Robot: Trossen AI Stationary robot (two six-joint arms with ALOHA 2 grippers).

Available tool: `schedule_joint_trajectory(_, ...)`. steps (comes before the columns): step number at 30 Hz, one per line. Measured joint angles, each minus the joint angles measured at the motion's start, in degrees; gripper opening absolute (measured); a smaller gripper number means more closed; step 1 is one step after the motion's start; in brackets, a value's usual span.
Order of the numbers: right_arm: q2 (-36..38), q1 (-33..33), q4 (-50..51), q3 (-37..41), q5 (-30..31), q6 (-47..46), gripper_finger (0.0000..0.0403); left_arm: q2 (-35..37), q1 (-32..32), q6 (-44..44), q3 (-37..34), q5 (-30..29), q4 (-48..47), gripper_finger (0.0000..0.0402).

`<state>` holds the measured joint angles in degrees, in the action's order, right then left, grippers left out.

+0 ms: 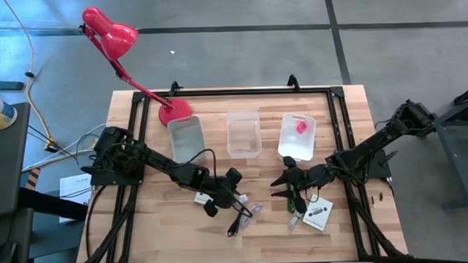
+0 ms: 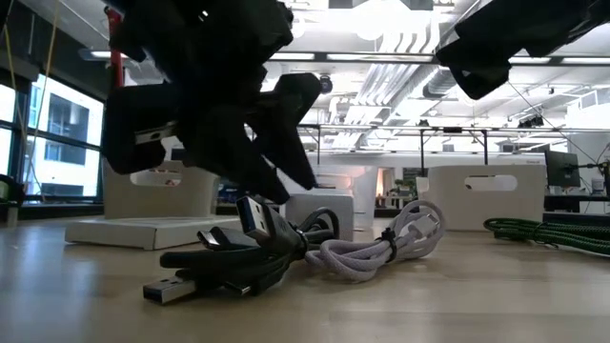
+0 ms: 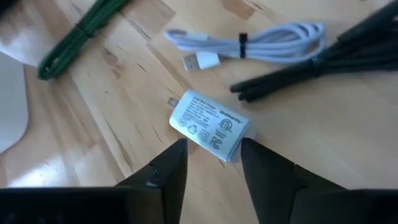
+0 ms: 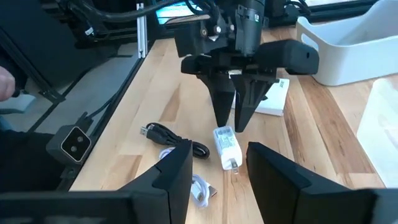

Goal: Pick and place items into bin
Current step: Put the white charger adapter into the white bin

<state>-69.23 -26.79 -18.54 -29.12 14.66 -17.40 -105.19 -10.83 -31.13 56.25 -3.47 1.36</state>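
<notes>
The wooden table (image 1: 159, 228) carries three bins (image 1: 243, 134), a red lamp (image 1: 175, 112), cables (image 1: 241, 217) and a card (image 1: 317, 215).

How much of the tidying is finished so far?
Done: a pink cube lies in the right bin. In hand: nothing yet; the open left gripper hovers over a white charger. Left: black cable, white cable, green cable, card.

Even, bright light on the table (image 1: 167, 220) | ceiling lights (image 2: 381, 19) glare at top of low view | near arms silhouetted, blurred | soft shadows beneath the white charger (image 3: 208, 126)
</notes>
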Motion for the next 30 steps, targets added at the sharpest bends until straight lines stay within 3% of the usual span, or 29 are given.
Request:
schedule_joint_trajectory(8,-2.56,0.0,-0.67,-0.04,2.44,1.33,0.0142,-0.81,1.13,1.6,0.04,-3.28,1.94,0.0164)
schedule_joint_trajectory(12,-8.33,0.0,-4.7,-0.96,2.43,6.85,0.0142,0.75,1.68,1.58,0.01,-2.95,0.39,0.0176)
schedule_joint_trajectory(18,-18.28,0.15,-3.09,-7.87,2.37,12.47,0.0143,5.15,0.75,2.02,0.02,-2.52,-7.47,0.0195)
schedule_joint_trajectory(25,-25.63,2.02,2.52,-16.0,2.08,15.08,0.017,11.57,-4.0,5.0,0.03,-10.53,-18.56,0.0231)
schedule_joint_trajectory(30,-29.54,4.07,7.93,-21.29,-1.74,13.4,0.0202,14.89,-8.73,8.32,0.02,-16.14,-24.52,0.026)
